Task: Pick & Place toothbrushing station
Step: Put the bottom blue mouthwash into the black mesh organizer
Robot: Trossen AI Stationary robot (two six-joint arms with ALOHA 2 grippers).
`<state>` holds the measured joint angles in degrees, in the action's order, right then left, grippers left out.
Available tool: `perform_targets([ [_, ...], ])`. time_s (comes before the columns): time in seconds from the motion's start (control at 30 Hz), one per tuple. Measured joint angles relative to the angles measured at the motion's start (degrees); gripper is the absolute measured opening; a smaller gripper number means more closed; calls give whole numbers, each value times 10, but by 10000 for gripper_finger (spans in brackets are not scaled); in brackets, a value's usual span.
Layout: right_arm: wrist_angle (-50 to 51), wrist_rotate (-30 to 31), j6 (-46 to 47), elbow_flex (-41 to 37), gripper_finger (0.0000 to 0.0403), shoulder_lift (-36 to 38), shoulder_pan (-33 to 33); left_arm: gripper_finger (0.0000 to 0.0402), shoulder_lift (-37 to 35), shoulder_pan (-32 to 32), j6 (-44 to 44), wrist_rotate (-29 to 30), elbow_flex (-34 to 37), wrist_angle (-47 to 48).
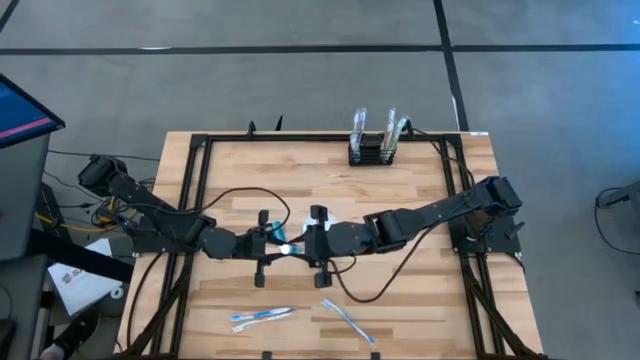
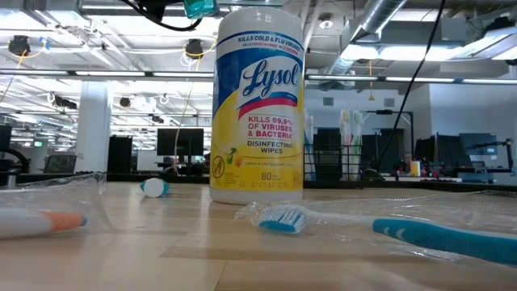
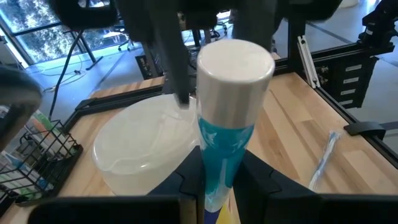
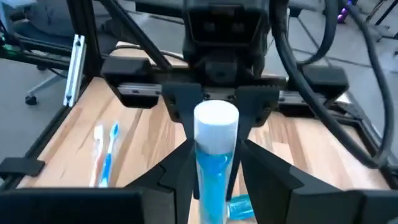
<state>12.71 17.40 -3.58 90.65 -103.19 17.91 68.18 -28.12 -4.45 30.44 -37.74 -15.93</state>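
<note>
At the twelve o'clock edge of the counter (image 1: pixel 420 200) stands the toothbrushing station (image 1: pixel 370 152), a black wire rack with a few toothbrushes upright in it. It is well apart from both arms and nothing touches it.

Both arms meet at the middle of the counter. The left one reaches in from nine o'clock and the right one from three o'clock. The left end effector (image 3: pixel 224 182) is clenched on a toothpaste tube (image 3: pixel 231 93) with a white cap and a teal body, and its dark fingers (image 3: pixel 186 183) press on either side of the body. The right end effector (image 4: pixel 214 168) also has a white-capped blue tube between its fingers (image 4: pixel 264 168). It appears to be still part open around the same tube from the opposite side, though the overhead view is too crowded to confirm this.

Just beyond the tube, below the two end effectors, sits the round white lid of a disinfecting-wipes tub (image 3: pixel 146 149). In the low view the tub stands upright, with a yellow-and-white label.

Near the six o'clock edge lie three wrapped toothbrushes, two side by side toward seven o'clock and the other (image 1: pixel 348 320) toward five, apart from the arms.
</note>
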Motion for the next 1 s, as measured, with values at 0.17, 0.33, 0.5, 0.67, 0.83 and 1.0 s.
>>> perform_targets([
  [0.17, -35, -37, 0, 2, 120, -12, -12, 45, 0, 0, 0, 1, -1, 3],
  [0.33, -44, -39, 0, 2, 120, -12, -17, 45, 0, 0, 0, 1, -1, 1],
  [0.5, -60, -41, -14, 2, 120, -12, -17, 45, 0, 0, 0, 1, -1, 1],
  [0.67, -59, -41, -14, 2, 120, -12, -17, 45, 0, 0, 0, 1, -1, 1],
  [0.83, -58, -41, -14, 2, 120, -12, -17, 45, 0, 0, 0, 0, -1, 1],
  [1.0, -58, -41, -14, 2, 120, -12, -17, 45, 0, 0, 0, 0, -1, 1],
])
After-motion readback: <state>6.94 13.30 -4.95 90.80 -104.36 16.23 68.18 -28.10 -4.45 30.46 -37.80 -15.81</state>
